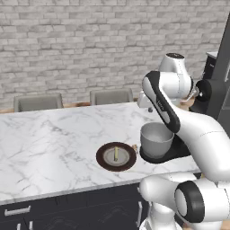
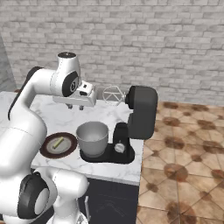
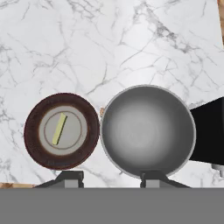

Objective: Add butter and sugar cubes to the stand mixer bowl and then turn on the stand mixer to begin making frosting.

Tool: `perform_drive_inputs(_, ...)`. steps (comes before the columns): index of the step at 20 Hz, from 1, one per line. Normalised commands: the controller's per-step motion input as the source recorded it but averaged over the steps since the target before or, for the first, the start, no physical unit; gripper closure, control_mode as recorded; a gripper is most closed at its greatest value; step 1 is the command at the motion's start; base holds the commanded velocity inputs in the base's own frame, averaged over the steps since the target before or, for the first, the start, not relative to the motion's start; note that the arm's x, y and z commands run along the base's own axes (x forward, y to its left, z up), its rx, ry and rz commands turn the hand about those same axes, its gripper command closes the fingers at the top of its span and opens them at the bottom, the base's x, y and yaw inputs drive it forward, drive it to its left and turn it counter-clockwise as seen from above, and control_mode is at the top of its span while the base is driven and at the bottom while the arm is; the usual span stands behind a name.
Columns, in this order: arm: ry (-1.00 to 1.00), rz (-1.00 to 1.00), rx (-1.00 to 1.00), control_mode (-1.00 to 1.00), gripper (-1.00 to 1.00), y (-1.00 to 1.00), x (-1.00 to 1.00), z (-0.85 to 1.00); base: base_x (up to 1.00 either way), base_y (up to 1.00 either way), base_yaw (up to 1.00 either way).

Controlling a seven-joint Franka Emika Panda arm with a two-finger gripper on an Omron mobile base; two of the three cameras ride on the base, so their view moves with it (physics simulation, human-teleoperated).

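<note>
A: Where is the butter [image 3: 59, 129] found?
B: On the brown-rimmed plate [image 3: 36, 116], below the tool [image 3: 109, 177] and to its left in the hand view.

A: And the stand mixer bowl [image 3: 148, 131]?
B: Just beside the plate, seated on the stand mixer [image 2: 139, 114], under the tool.

A: Tool state?
B: Parted, nothing grasped, held well above the marble bench [image 1: 49, 134].

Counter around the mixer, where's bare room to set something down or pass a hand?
The widest bare marble lies left of the plate, toward the chairs. More bare marble lies behind the stand mixer bowl. It is crowded on the right: plate and bowl almost touch, the butter lies on the plate, and the stand mixer takes the counter's end.
</note>
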Motion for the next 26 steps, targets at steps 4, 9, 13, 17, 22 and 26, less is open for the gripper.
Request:
perform_drive_inputs(4,-0.01,0.0,0.0,-1.0,-1.0,0.0,-0.01,0.0,0.0,0.0,0.0)
perform_drive_inputs(9,0.0,0.0,0.0,1.0,-1.0,0.0,0.0,0.0,0.0,0.0,0.0)
perform_drive_inputs(13,0.0,0.0,0.0,1.0,-1.0,0.0,0.0,0.0,-0.33,-0.13,0.0)
perform_drive_inputs(17,0.0,0.0,0.0,1.0,-1.0,0.0,0.0,0.0,-0.48,-0.36,-0.04)
perform_drive_inputs(22,0.0,0.0,0.0,1.0,-1.0,0.0,0.0,0.0,-0.46,-0.4,-0.03)
perform_drive_inputs(26,0.0,0.0,0.0,1.0,-1.0,0.0,0.0,0.0,-0.12,-0.38,0.0)
